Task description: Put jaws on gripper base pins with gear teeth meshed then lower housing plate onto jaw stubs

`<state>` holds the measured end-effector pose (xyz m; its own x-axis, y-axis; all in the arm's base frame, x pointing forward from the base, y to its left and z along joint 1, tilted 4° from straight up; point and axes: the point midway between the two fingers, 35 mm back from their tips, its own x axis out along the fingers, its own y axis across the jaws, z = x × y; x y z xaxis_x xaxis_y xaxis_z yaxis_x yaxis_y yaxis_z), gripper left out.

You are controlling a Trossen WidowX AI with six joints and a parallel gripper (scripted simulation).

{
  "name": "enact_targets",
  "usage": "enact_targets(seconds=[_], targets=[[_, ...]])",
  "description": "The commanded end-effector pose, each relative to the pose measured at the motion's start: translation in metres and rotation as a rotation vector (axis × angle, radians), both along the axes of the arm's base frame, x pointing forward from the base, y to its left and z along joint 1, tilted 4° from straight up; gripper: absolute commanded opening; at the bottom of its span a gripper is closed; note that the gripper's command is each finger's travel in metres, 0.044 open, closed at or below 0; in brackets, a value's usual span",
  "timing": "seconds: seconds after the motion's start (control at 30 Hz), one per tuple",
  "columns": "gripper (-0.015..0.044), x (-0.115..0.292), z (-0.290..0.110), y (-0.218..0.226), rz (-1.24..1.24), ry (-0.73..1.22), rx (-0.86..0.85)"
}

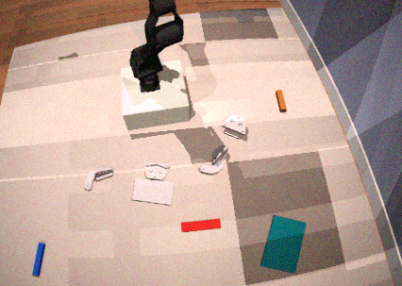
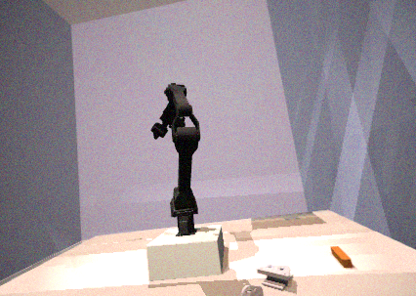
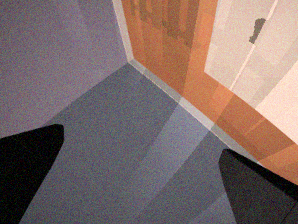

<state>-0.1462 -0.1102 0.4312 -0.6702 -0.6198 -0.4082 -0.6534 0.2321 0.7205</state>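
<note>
Blue-grey walls (image 1: 349, 55) (image 2: 39, 130) (image 3: 120, 150) flank a pale lilac wall (image 2: 181, 57) (image 3: 45, 55), faceted bands of light and shade crossing them. A light baseboard (image 3: 165, 90) meets an orange-brown wooden floor (image 1: 94, 8) (image 3: 165, 45) beside the sunlit, shadow-patched surface (image 1: 108, 243) (image 2: 122, 262) (image 3: 240, 50).

Arm (image 1: 162, 33) (image 2: 185, 171): matte black | links: chunky | fingers: black, tapered

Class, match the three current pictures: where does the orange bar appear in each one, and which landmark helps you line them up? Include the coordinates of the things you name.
Top: the orange bar (image 1: 281, 101) (image 2: 341, 257) lies in the upper right.
Exterior: low, near the right edge.
Wrist: not in it.
Landmark: the pale block (image 1: 156, 118) (image 2: 186, 263) under the arm, shared by top and exterior only; the wrist view lacks it.
</note>
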Motion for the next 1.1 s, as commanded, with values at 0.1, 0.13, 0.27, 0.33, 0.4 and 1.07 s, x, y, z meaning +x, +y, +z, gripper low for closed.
enact_targets(seconds=[0.1, 0.13, 0.27, 0.33, 0.4, 1.07], targets=[[0.0440, -0.004, -0.010, -0.016, 0.112, 0.023, 0.080], [0.0440, -0.004, -0.011, -0.019, 0.130, 0.028, 0.090], [0.0440, -0.002, -0.014, -0.028, 0.200, 0.050, 0.130], [0.0440, -0.001, -0.016, -0.033, 0.235, 0.062, 0.150], [0.0440, 0.000, -0.018, -0.038, 0.271, 0.076, 0.170], [0.0440, 0.017, -0.039, -0.086, 0.607, 0.218, 0.338]])
